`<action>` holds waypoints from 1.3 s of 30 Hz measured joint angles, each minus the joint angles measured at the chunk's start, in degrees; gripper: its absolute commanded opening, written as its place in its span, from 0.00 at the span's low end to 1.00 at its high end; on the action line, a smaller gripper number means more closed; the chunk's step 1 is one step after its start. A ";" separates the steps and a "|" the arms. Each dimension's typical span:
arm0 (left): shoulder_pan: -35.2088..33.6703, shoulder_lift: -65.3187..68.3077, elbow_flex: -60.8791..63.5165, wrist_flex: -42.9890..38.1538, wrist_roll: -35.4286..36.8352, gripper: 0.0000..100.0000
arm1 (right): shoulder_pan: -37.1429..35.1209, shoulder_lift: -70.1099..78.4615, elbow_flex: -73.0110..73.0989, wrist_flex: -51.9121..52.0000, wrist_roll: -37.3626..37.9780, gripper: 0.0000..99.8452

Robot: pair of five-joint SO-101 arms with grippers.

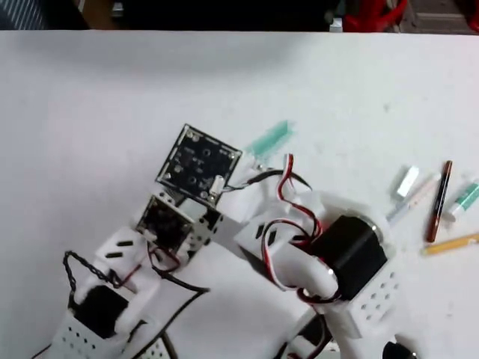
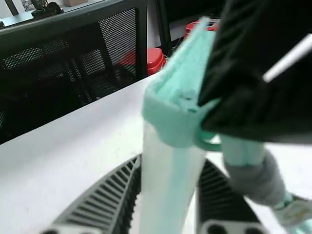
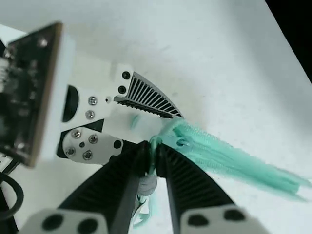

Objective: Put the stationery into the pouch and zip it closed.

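The pouch (image 2: 170,146) is clear with a teal zip edge (image 3: 219,156). It stands between the black fingers (image 3: 146,97) of my left gripper (image 2: 170,168), which is shut on it. My right gripper (image 3: 153,150) has black fingers (image 2: 253,87) and is shut on the teal ring pull (image 2: 208,142) of the zip. In the high view both arms meet at mid-table, and the pouch's teal tip (image 1: 269,137) sticks out beyond them. Loose stationery lies on the table to the right: a brown pen (image 1: 438,200), a yellow pencil (image 1: 449,244) and a white pen (image 1: 413,199).
A small white cap or eraser (image 1: 407,181) and a teal-and-white tube (image 1: 464,198) lie beside the pens. The right arm's camera board (image 1: 198,164) and loose cables (image 1: 288,187) sit over the pouch. The table's far edge (image 1: 239,31) borders a dark fence.
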 measured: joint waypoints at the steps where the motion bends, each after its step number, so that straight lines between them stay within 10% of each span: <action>1: 0.18 0.00 0.00 0.00 -0.44 0.05 | 0.26 0.00 0.00 0.00 0.00 0.02; 20: 1.41 -0.62 -4.31 9.23 1.32 0.05 | 5.63 -0.79 0.26 -4.22 -0.09 0.02; 28: 1.32 -0.88 -5.19 11.08 5.71 0.28 | 12.31 1.93 2.90 -8.62 -0.09 0.02; 39: -0.44 -0.88 0.18 1.41 8.97 0.22 | 13.10 6.33 2.55 -9.58 -0.09 0.02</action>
